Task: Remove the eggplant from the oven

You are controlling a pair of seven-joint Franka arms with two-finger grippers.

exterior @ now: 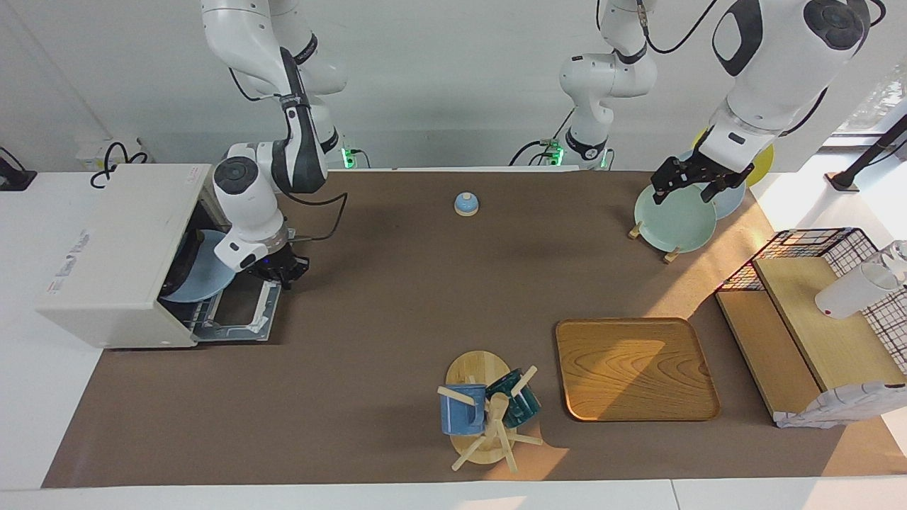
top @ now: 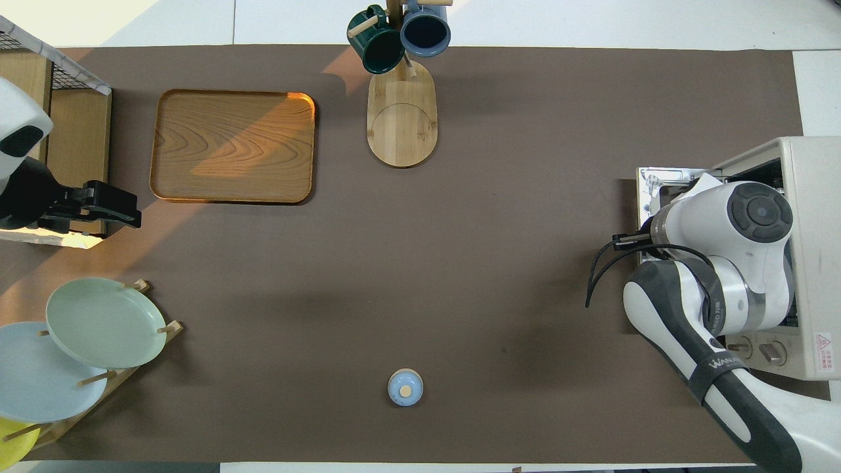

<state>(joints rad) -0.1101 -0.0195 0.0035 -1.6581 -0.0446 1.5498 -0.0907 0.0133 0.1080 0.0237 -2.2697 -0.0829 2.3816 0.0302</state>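
The white oven (exterior: 120,248) stands at the right arm's end of the table, and it also shows in the overhead view (top: 815,197). Its door (exterior: 237,312) lies folded down. A light blue plate (exterior: 202,280) sticks partly out of the dark opening. I cannot make out the eggplant against the dark inside. My right gripper (exterior: 283,269) is low over the open door, beside the plate's rim. In the overhead view its own arm hides it. My left gripper (exterior: 698,188) waits open and empty in the air beside the plate rack, and it also shows in the overhead view (top: 115,207).
A rack of plates (exterior: 673,219) stands at the left arm's end. A wooden tray (exterior: 634,368), a mug tree with two mugs (exterior: 489,418) and a wire shelf (exterior: 815,312) lie farther out. A small blue bell (exterior: 465,204) sits near the robots.
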